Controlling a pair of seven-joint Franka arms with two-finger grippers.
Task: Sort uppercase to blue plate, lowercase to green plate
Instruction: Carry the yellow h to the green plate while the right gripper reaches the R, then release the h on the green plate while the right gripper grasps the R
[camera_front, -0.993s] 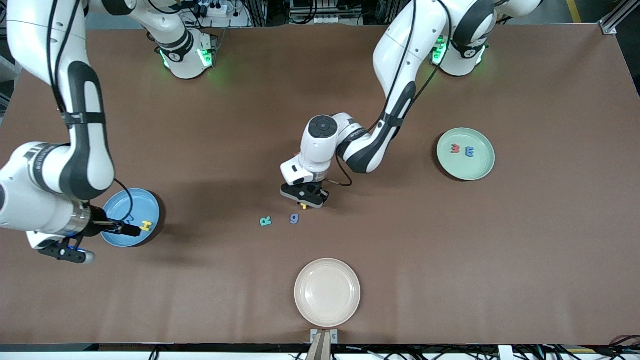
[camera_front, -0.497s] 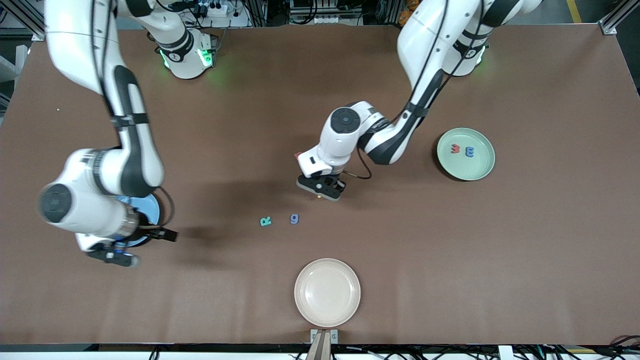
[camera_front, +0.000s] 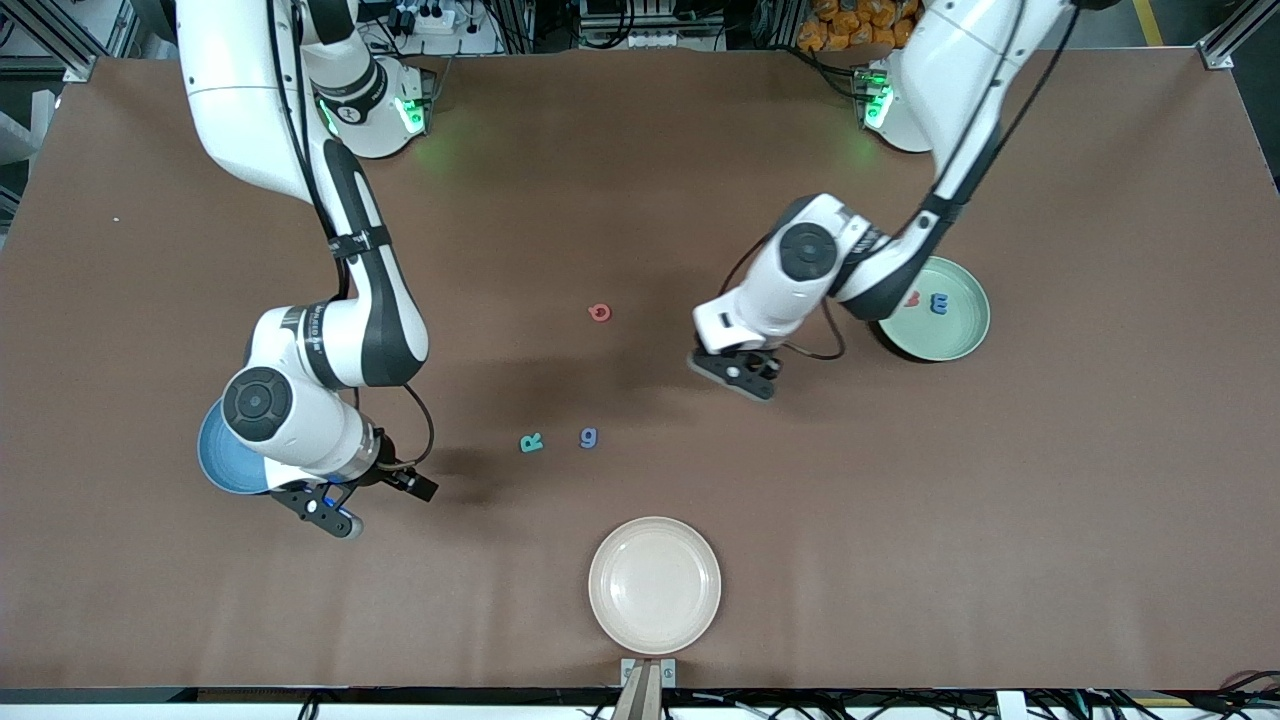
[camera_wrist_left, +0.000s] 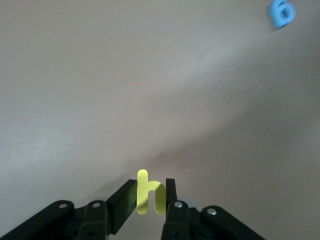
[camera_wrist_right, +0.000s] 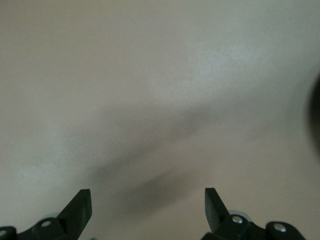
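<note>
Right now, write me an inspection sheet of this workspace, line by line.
Surface: brown table, flat, no spills.
Job's things: teal R, blue g and red round letter loose mid-table; red w and blue E-shaped letter in green plate; blue plate mostly hidden under the right arm.
Clutter: empty cream plate.
Grippers: left gripper shut on yellow letter, over bare table; right gripper open, empty, beside the blue plate.
Cables: along the arms, and loose past the near and far table edges.
Surroundings: power strips past the table edge.
</note>
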